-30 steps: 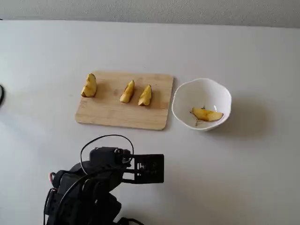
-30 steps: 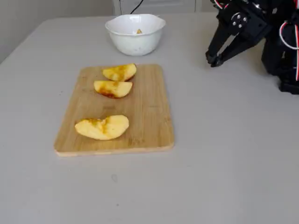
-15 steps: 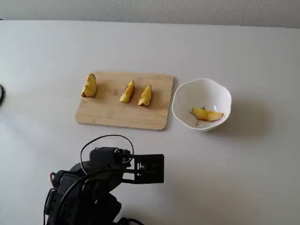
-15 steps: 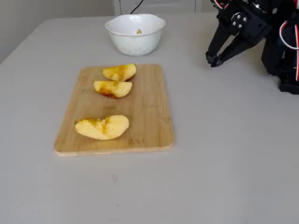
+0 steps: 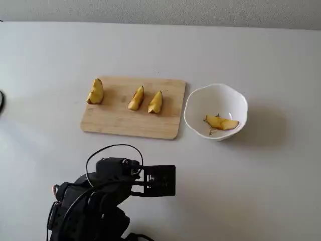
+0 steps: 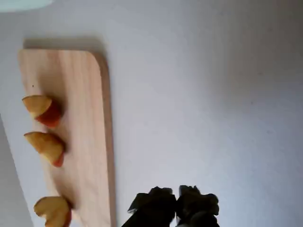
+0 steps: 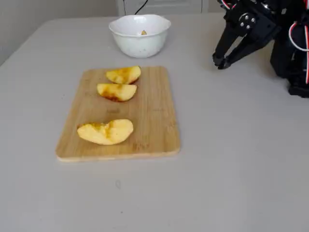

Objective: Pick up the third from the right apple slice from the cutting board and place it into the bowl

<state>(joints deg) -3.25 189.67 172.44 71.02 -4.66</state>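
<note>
The apple slice (image 5: 220, 122) lies inside the white scalloped bowl (image 5: 235, 100), to the right of the cutting board (image 5: 120, 123) in a fixed view; in the other fixed view only a sliver of it (image 7: 143, 33) shows over the bowl's rim (image 7: 120, 28). Three other wedges rest on the board (image 7: 154, 121). My gripper (image 7: 219, 63) is shut and empty, folded back near the arm's base and well away from board and bowl. In the wrist view its tips (image 6: 177, 195) hang over bare table, right of the board (image 6: 87, 142).
On the board one wedge (image 5: 95, 92) sits at the left end, and two slimmer wedges (image 5: 136, 98) (image 5: 155, 102) stand closer to the bowl. The black arm (image 5: 95, 201) fills the lower left of that view. A dark object shows at the table's left edge (image 5: 1, 102).
</note>
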